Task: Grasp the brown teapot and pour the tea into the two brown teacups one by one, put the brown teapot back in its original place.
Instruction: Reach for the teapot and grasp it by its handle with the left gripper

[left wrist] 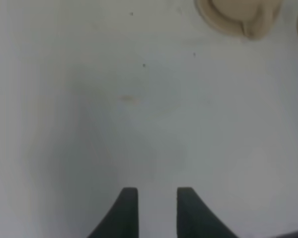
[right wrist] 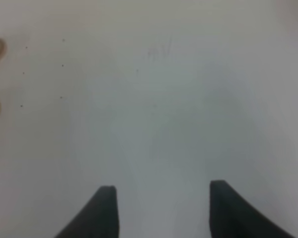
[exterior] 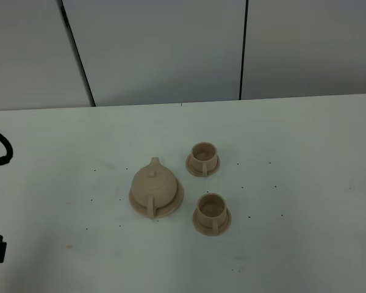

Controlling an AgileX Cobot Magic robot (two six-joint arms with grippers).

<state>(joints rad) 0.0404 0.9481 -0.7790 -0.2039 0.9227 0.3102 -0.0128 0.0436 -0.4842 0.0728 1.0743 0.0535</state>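
The full layout is given only by the exterior high view. On the white table (exterior: 305, 152), one brown teapot (exterior: 152, 186) is seated upright on one round plate (exterior: 179, 198), about midway between the far and near edges and slightly left of centre. Its spout is turned toward the far edge and its handle toward the near edge. Two brown teacups are counted to its right, each on its own small saucer: the far teacup (exterior: 202, 159) and the near teacup (exterior: 211, 213). They are set apart from each other and from the plate. One black cable (exterior: 1, 149) is recorded at the table's left edge.

The jaws are shown only by the wrist views. The left gripper (left wrist: 157, 201) is seen over bare table, its jaws parted by a narrow gap with nothing between them. The teapot and plate are cut off at the border of that view, ahead of the fingertips and well apart from them. The right gripper (right wrist: 162, 193) is seen with jaws spread wide and empty, over bare table. Only slivers of the two teacups are caught at the border of its view, well apart from the fingers.
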